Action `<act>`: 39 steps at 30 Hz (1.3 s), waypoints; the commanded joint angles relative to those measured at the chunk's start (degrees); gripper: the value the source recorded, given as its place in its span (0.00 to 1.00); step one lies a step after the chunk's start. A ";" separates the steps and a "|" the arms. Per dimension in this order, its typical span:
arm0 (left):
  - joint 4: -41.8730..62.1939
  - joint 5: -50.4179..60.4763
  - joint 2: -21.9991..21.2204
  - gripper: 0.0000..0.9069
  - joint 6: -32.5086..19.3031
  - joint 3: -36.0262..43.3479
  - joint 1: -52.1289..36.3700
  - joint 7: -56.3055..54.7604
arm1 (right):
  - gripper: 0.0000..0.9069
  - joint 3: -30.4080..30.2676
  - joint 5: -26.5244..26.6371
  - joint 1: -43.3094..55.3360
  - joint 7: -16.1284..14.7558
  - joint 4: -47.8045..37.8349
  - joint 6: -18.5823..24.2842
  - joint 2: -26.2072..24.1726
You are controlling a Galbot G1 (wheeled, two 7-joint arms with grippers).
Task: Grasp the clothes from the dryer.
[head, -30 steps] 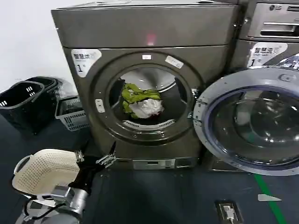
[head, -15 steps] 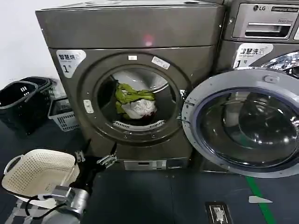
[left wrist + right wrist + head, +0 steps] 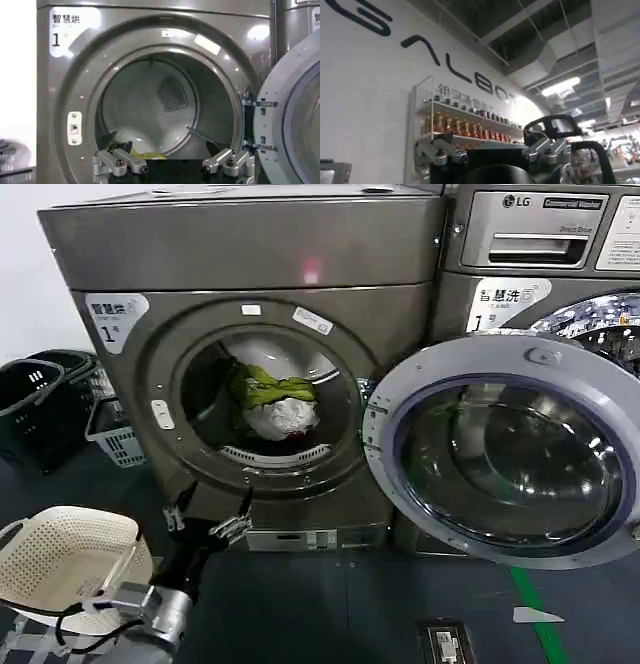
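A yellow-green and white fabric bundle of clothes (image 3: 272, 404) lies inside the dark bronze metal dryer (image 3: 250, 259). The left gripper (image 3: 205, 520), fingers wide, hovers below the porthole; reaching in, it may strike the rim.

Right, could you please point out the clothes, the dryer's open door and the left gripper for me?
clothes (image 3: 272, 402): head view, on the yellow-green and white bundle.
dryer door (image 3: 508, 461): head view, on its glass pane.
left gripper (image 3: 206, 515): head view, between its open fingertips.
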 commanded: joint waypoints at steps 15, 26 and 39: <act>0.40 -0.32 0.74 1.00 -0.04 0.15 -0.58 -0.05 | 1.00 0.25 0.93 -0.97 0.57 1.30 1.82 0.15; 1.22 -0.36 0.73 1.00 0.19 -0.34 -1.27 -0.06 | 1.00 0.54 1.11 -0.83 0.71 0.64 2.21 -0.60; 1.78 -0.22 0.52 1.00 0.21 -0.46 -1.82 -0.05 | 1.00 -0.33 0.91 0.09 0.59 0.94 2.00 -0.66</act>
